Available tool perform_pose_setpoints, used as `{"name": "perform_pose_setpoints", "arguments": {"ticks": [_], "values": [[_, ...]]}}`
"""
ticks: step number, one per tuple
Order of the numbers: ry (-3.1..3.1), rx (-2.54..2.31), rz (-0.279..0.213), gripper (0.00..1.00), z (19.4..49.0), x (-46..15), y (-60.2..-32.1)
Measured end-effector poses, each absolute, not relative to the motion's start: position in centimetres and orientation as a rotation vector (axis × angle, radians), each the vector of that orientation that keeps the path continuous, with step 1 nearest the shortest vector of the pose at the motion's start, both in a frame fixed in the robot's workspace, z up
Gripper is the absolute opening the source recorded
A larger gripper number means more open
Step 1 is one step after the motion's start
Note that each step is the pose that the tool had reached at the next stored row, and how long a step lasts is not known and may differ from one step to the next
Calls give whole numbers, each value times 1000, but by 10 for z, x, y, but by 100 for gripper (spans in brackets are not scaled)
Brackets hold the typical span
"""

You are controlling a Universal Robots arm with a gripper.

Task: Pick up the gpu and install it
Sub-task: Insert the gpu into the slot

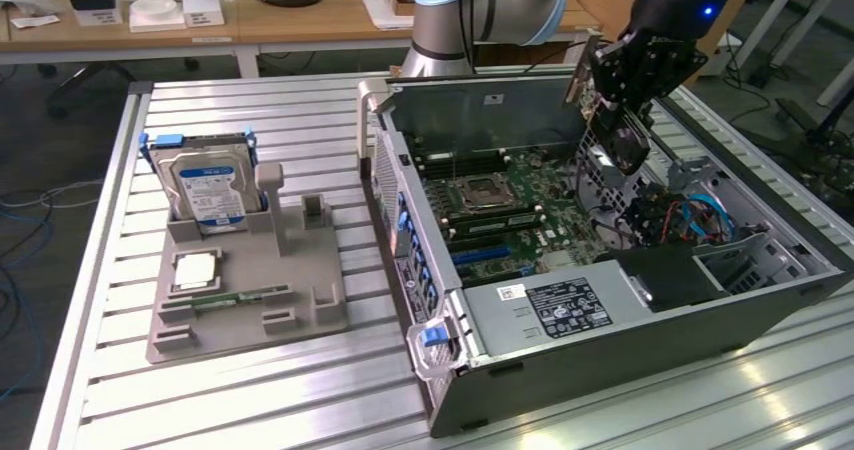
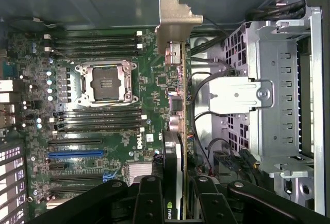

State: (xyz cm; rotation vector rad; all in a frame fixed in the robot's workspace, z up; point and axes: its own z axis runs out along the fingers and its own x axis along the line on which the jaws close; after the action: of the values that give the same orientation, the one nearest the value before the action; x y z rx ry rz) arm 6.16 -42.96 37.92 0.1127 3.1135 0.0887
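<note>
The black two-fingered gripper point(image 2: 174, 182) pinches the thin dark gpu card with silvery metal end bracket point(image 2: 178, 105) near its fan end, edge-on above the green motherboard point(image 2: 103, 126). The card looks light, stiff and fragile; flat faces near one end suit gripping.

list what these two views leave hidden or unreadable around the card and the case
- Wrist view: the dark flat gpu card with silvery metal bracket stands edge-on, so its faces are unseen.
- Wrist view: the black end effector covers the card's end away from the bracket.
- Exterior view: the end effector's body hides its contact with the card.
- Exterior view: print on the blue-labelled silver hard drive is too small.
</note>
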Motion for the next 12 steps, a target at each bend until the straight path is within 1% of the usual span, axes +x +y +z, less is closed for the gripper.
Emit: {"name": "perform_pose_setpoints", "arguments": {"ticks": [12], "values": [[3118,-14,88,27,378,62,-430]]}}
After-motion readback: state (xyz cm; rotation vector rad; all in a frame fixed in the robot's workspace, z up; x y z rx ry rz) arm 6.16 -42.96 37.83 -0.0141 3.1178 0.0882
